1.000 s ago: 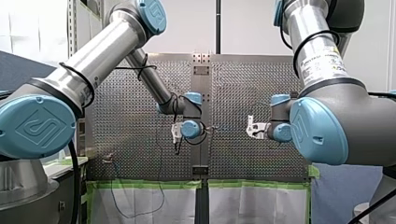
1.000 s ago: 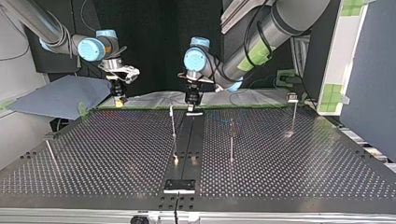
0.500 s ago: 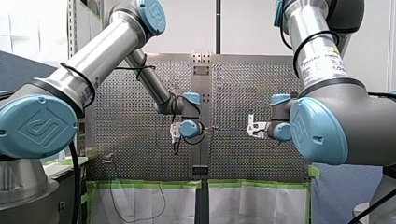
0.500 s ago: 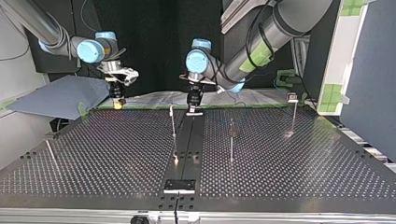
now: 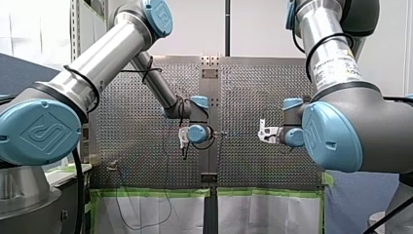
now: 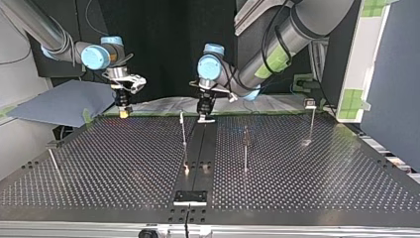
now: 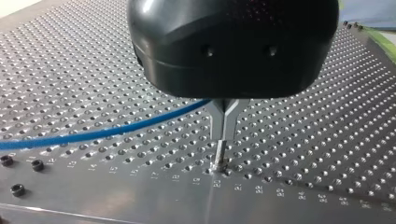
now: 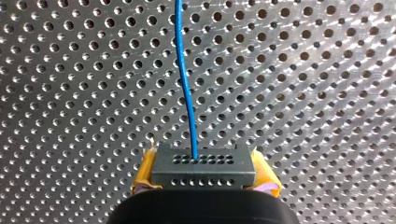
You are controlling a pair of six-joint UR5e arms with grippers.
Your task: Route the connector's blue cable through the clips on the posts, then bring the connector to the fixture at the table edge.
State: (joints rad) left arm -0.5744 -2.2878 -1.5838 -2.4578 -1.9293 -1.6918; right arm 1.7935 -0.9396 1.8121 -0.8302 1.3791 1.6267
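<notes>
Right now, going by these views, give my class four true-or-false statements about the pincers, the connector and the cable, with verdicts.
1. My right pincer holds the grey connector between yellow pads. True.
2. The connector lies loose, ungripped. False: my right pincer holds it above the perforated table.
3. A blue cable leaves the connector's holed face. True.
4. My left pincer has yellow pads. False: it is black with metal fingers.

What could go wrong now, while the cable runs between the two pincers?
1. The cable runs nearly straight from the connector in my right pincer; more pull may drag the connector out of the yellow pads.
2. My left pincer grips the cable low over the table; it may hit the table.
</notes>
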